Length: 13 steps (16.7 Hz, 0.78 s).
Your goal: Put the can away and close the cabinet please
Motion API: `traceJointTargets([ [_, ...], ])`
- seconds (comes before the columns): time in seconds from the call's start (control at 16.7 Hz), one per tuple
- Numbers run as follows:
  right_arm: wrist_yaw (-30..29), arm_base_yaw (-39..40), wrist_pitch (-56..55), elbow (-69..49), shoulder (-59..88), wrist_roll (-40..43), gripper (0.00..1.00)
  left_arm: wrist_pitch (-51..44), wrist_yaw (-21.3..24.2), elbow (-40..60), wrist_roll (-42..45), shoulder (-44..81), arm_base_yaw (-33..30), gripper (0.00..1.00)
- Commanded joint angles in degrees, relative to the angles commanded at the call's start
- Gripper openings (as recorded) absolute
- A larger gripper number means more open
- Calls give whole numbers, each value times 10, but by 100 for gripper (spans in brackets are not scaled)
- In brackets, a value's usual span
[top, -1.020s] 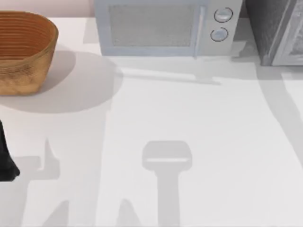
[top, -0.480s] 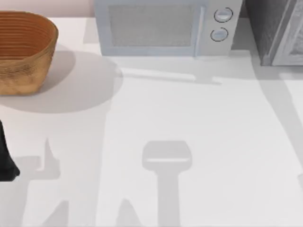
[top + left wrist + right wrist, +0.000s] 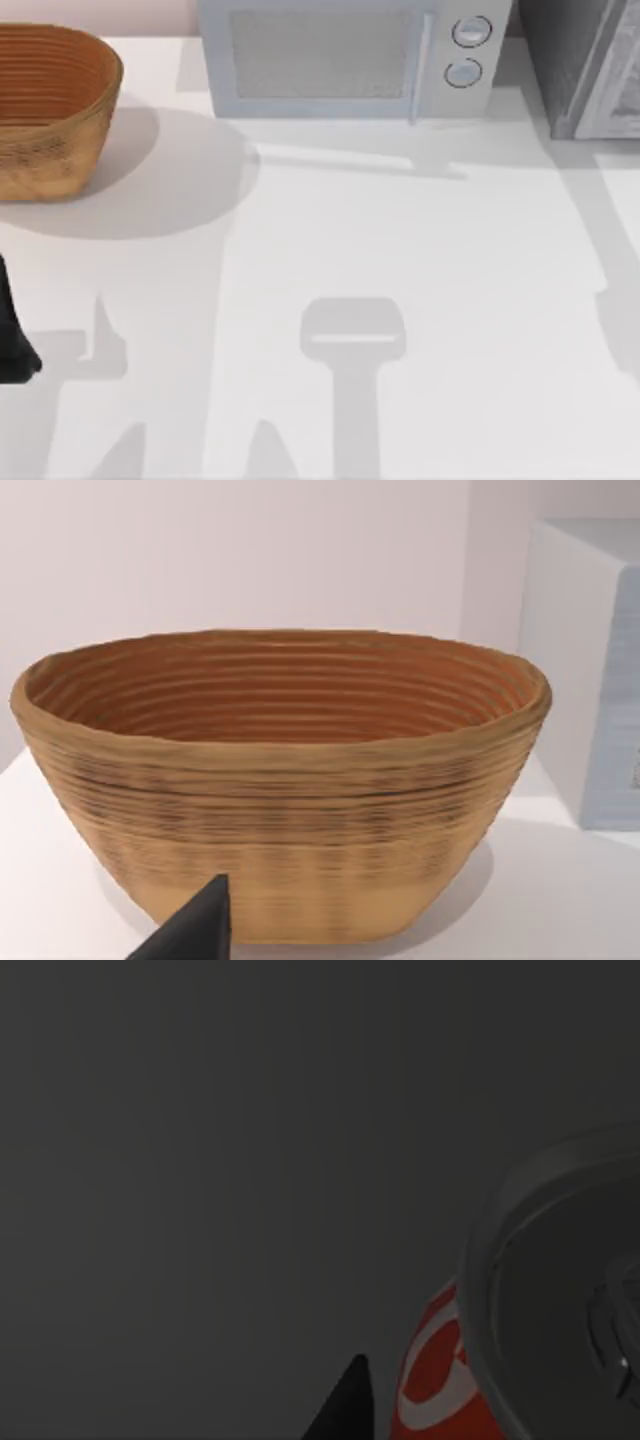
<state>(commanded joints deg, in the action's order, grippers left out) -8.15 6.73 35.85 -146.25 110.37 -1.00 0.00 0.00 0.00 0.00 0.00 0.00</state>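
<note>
Table [image 3: 420, 280]: white and flat; it takes nearly the whole top view, with grey shadows across it.
Wicker basket [image 3: 50, 105]: stands on the table at the upper left of the frame, oval, brown, open side up.
Microwave [image 3: 350, 55]: stands at the upper middle, pale, with two round knobs on its right part.
Cabinet [image 3: 585, 65]: grey, at the upper right corner.
</note>
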Motion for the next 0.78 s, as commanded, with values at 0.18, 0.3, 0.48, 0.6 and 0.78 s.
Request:
traceJointTargets([
  [0.18,7,-8,22,-88,65,0,0,0,0,0,0,0,0,100],
  [0.3,11,-11,30,-119,89,0,0,0,0,0,0,0,0,100],
  [0.48,11,-12,32,-126,95,0,0,0,0,0,0,0,0,100],
  [0.6,11,-12,32,-126,95,0,0,0,0,0,0,0,0,100],
  [0.78,11,-12,32,-126,95,0,23,0,0,0,0,0,0,100],
])
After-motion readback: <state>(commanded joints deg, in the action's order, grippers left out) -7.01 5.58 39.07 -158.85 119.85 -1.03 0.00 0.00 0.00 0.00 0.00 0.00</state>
